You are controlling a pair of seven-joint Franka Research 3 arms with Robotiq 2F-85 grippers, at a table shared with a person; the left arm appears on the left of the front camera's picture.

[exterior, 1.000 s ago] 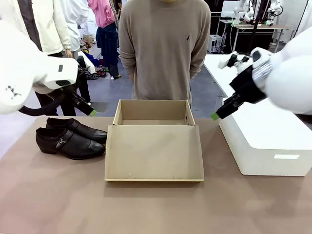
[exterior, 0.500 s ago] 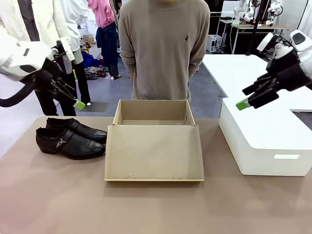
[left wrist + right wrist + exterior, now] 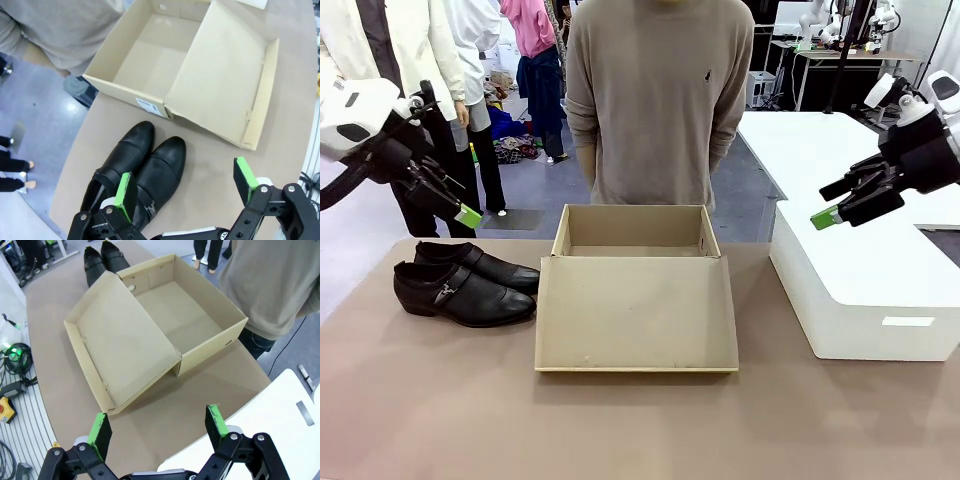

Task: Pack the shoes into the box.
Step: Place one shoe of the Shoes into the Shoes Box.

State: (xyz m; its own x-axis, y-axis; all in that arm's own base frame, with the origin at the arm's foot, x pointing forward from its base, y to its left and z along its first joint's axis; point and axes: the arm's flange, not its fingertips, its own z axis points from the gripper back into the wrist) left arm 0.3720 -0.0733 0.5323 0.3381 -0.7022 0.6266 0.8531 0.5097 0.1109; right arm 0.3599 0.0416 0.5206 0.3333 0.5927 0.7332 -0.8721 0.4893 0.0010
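Observation:
The two glossy black shoes (image 3: 465, 285) lie side by side on the brown table's left part, toes towards the box. The tan cardboard box (image 3: 632, 235) stands open in the middle, its inside bare, its lid (image 3: 635, 315) sloping down towards me. My left gripper (image 3: 460, 208) hangs open in the air above and behind the shoes. My right gripper (image 3: 825, 203) is open too, high over the white bin at the right. From the left wrist, the shoes (image 3: 145, 170) sit just beyond the open gripper (image 3: 185, 185), with the box (image 3: 160, 50) farther off. The right wrist view looks down past its gripper (image 3: 157, 427) onto the box (image 3: 185, 310) and the shoes (image 3: 105, 255).
A large white bin (image 3: 860, 280) stands on the table's right side. A person in a beige sweater (image 3: 660, 100) stands right behind the box, arms behind the back. Bare table stretches in front of the lid.
Both arms have lifted and drawn outward: the left gripper up and to the left away from the shoes, the right one up and to the right over the white bin. Shoes and box stay put.

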